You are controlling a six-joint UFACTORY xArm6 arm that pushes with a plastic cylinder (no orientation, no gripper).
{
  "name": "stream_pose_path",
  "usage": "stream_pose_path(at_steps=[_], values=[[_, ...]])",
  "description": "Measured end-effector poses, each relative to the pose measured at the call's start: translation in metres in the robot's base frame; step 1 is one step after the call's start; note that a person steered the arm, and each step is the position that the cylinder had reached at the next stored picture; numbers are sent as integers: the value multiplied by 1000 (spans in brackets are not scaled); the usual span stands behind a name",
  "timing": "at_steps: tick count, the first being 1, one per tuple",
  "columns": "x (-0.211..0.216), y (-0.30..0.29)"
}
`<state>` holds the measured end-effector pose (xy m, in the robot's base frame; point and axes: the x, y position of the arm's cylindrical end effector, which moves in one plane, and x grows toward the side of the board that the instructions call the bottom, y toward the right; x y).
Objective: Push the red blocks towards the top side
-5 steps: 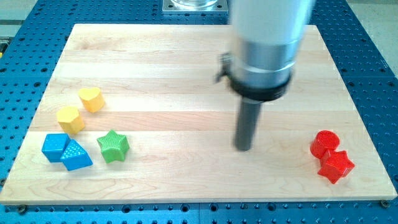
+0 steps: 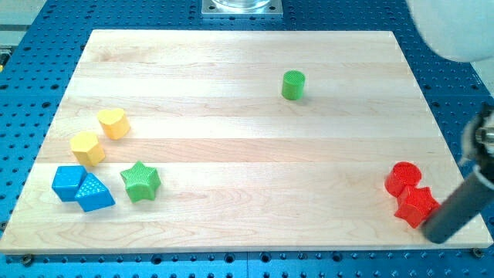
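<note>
Two red blocks sit together near the view's bottom right: a red cylinder (image 2: 403,177) and, just below and right of it, a red star (image 2: 417,206). My tip (image 2: 436,235) is at the board's bottom right corner, just below and right of the red star, very close to it or touching it. The dark rod slants up to the right from there and leaves the view.
A green cylinder (image 2: 293,85) stands upper middle. At the left are a yellow heart (image 2: 113,123), a yellow hexagon (image 2: 86,147), a blue cube (image 2: 68,182), a blue triangular block (image 2: 94,194) and a green star (image 2: 140,181). The wooden board (image 2: 231,224) lies on a blue perforated table.
The arm has swung from the board's middle to the bottom right corner, uncovering the green cylinder. The blocks have not moved.
</note>
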<state>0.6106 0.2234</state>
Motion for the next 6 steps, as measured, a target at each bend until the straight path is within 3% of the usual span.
stream_pose_path(at_steps=[3,5,6], values=[[-61,-42],[-62,-54],[-55,-115]])
